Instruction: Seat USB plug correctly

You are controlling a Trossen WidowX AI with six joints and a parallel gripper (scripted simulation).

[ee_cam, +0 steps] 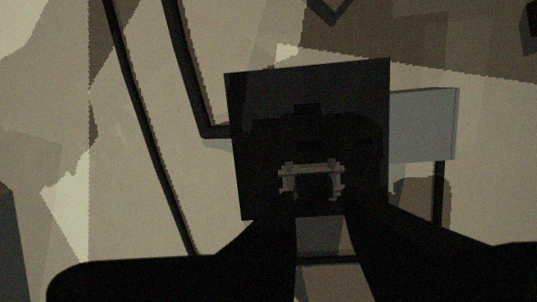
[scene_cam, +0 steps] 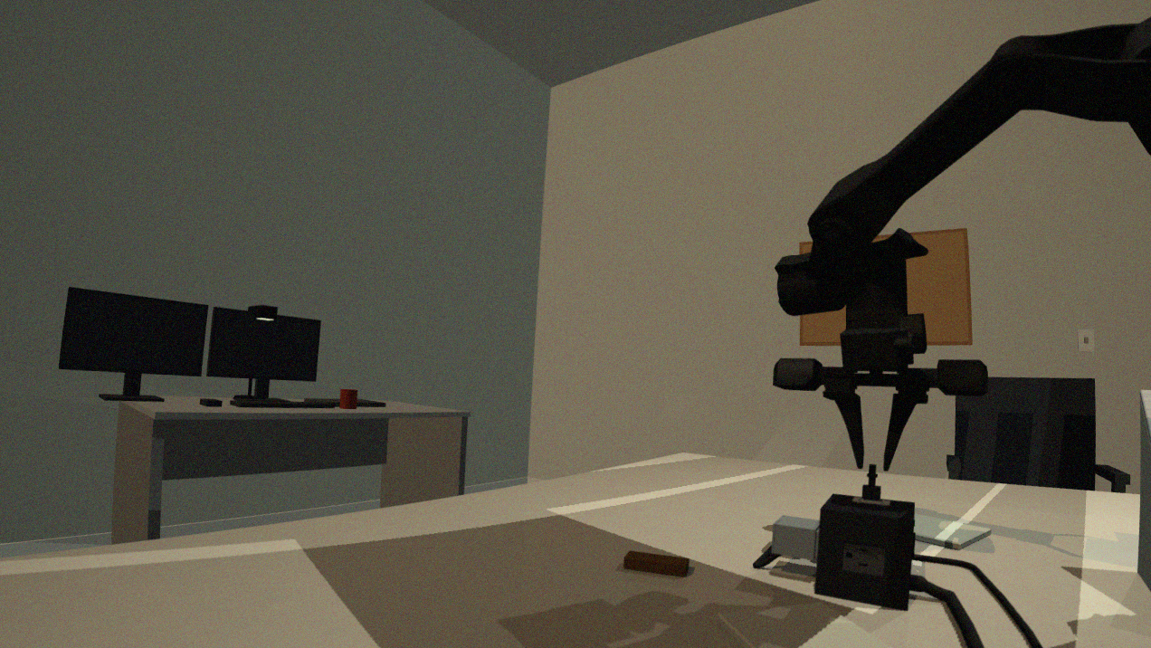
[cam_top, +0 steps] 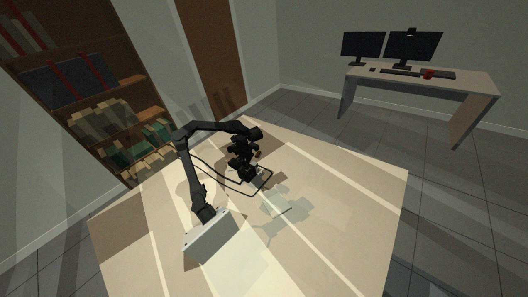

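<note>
The USB plug (scene_cam: 871, 491) stands in the power cube (scene_cam: 864, 551) (ee_cam: 312, 93) (cam_top: 246, 174), away from the tabletop's edges (cam_top: 408, 170); the gripper's (scene_cam: 873, 466) (ee_cam: 319, 202) fingers stand slightly spread, gripping nothing; full seating unclear, withdrawal remains.

Toward one o'clock from my base in the top view, I count two monitors (cam_top: 363, 44) (scene_cam: 132, 331), one red mug (cam_top: 428, 74) (scene_cam: 347, 398) and one desk (cam_top: 474, 83) (scene_cam: 423, 412).
</note>
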